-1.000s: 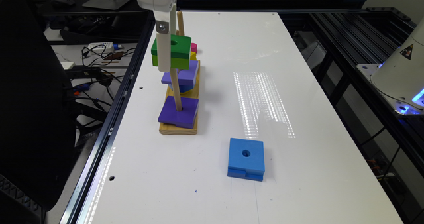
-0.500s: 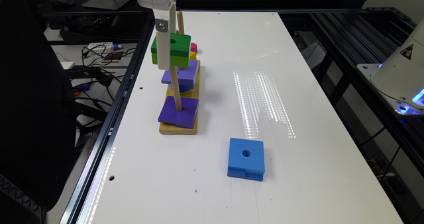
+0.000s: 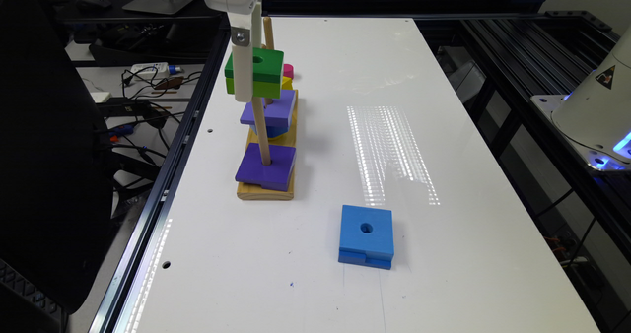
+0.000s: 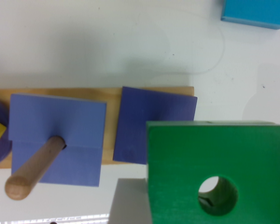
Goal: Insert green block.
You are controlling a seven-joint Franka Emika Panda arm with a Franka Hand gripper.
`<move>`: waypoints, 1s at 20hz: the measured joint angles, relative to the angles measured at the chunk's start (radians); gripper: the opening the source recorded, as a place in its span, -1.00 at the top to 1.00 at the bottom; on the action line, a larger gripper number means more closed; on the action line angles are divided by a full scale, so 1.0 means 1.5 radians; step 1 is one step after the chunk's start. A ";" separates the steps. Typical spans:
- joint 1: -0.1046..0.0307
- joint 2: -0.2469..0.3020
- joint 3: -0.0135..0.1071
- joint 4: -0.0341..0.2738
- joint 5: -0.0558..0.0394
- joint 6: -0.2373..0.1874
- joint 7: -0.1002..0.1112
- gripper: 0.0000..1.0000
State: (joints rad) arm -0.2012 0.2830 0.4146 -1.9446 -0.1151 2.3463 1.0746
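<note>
- The green block (image 3: 260, 73) hangs level in the air above the wooden peg board (image 3: 266, 191), just beside its pegs.
- Open white worktop (image 3: 443, 126) spreads toward the blue block (image 3: 367, 234).
- The jaws (image 3: 245, 79) clamp the green block's sides.

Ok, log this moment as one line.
claw: shut on green block | block: raised above wooden pegs | not inserted yet | blue block: on table
</note>
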 joint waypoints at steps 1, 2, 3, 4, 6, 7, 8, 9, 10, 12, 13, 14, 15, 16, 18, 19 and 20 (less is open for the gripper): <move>-0.001 0.000 0.000 0.000 -0.0008 0.000 0.000 1.00; -0.002 0.000 -0.001 -0.001 -0.0015 0.000 -0.001 1.00; -0.003 0.001 -0.002 -0.001 -0.0018 0.000 -0.003 1.00; -0.004 0.001 -0.002 -0.001 -0.0018 0.000 -0.005 1.00; -0.004 0.001 -0.004 -0.001 -0.0018 0.000 -0.008 1.00; -0.005 0.001 -0.005 -0.001 -0.0018 0.000 -0.009 1.00; -0.005 0.001 -0.005 -0.001 -0.0018 0.000 -0.009 1.00; -0.005 0.001 -0.005 -0.001 -0.0018 0.000 -0.009 1.00; -0.005 0.001 -0.005 -0.001 -0.0018 0.000 -0.009 1.00; -0.005 0.002 -0.004 0.000 -0.0018 0.000 -0.010 1.00; -0.005 0.002 -0.004 0.000 -0.0018 0.000 -0.010 1.00; -0.004 0.002 -0.003 0.000 -0.0018 0.000 -0.010 1.00; -0.004 0.002 -0.003 0.000 -0.0018 0.000 -0.010 1.00; -0.004 0.002 -0.003 0.000 -0.0018 0.001 -0.010 1.00; -0.003 0.003 -0.001 0.000 -0.0018 0.001 -0.009 1.00; -0.003 0.003 0.000 0.001 -0.0018 0.002 -0.009 1.00; -0.003 0.003 0.001 0.001 -0.0018 0.002 -0.009 1.00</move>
State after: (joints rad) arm -0.2057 0.2874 0.4161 -1.9433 -0.1178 2.3489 1.0612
